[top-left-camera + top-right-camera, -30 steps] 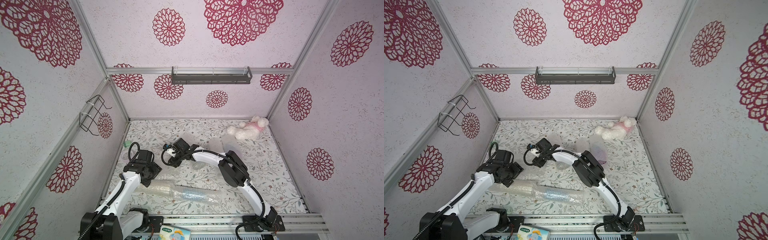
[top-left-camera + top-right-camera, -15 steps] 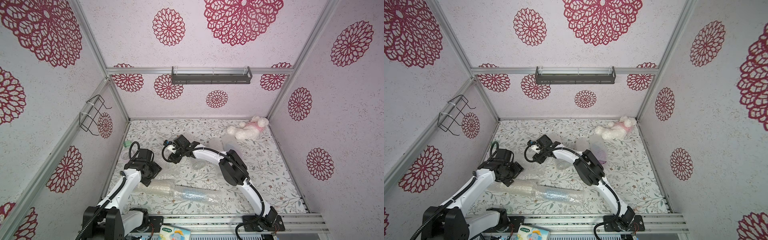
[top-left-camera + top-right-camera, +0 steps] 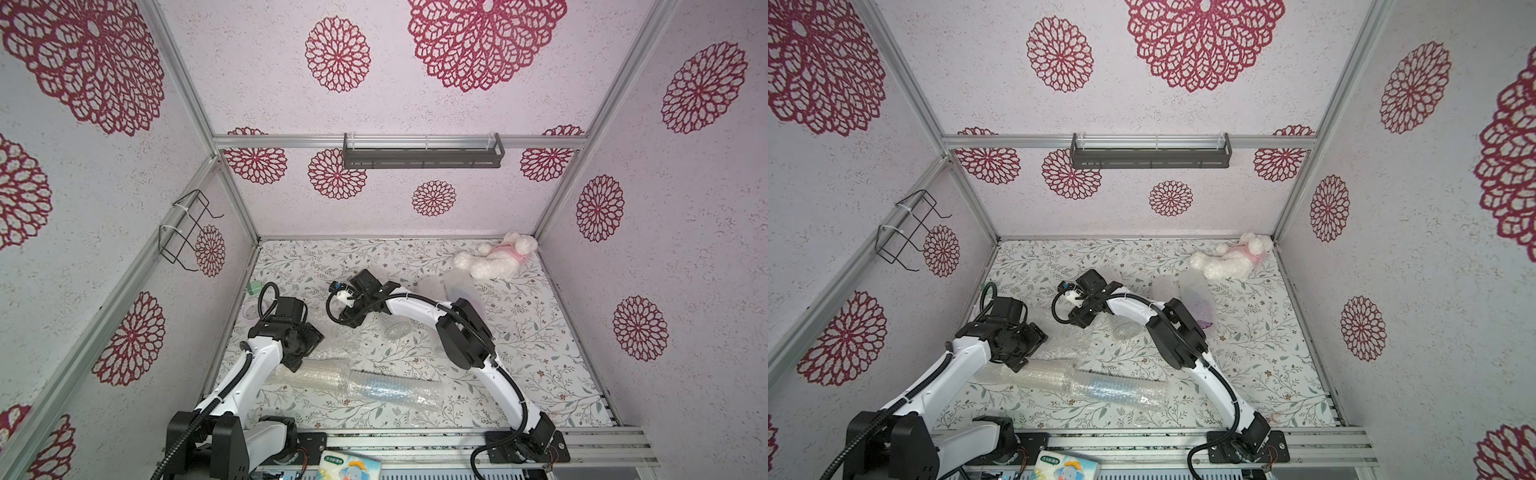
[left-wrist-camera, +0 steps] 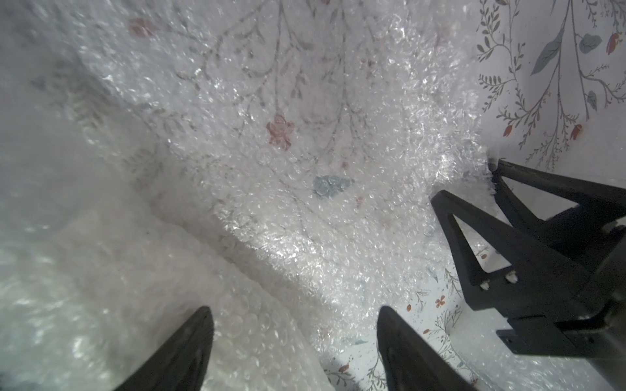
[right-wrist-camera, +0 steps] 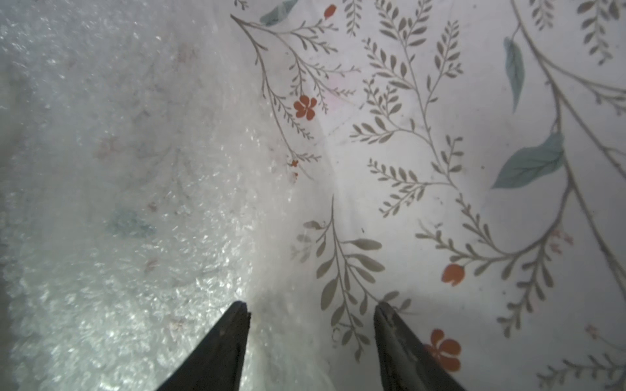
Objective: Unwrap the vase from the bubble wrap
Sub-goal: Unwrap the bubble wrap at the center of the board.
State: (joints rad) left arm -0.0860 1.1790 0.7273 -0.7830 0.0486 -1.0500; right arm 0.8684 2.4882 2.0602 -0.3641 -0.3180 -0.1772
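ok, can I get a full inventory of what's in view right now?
table: 1, floral cloth, fills the cell floor
bubble wrap: 1, clear whitish, front of table, rolled around the vase
vase: 1, bluish, lying inside the wrap
clear bumpy vessel: 1, transparent, mid table
translucent pieces: count unclear, partly purple, mid table further back
plush toy: 1, white and pink, far right corner
small block: 1, green, left edge
wire rack: 1, black, left wall
shelf: 1, dark grey, back wall
packet: 1, multicoloured, beyond the table's near edge
left gripper: 1, black, open over the wrap
right gripper: 1, black, open at the wrap's edge
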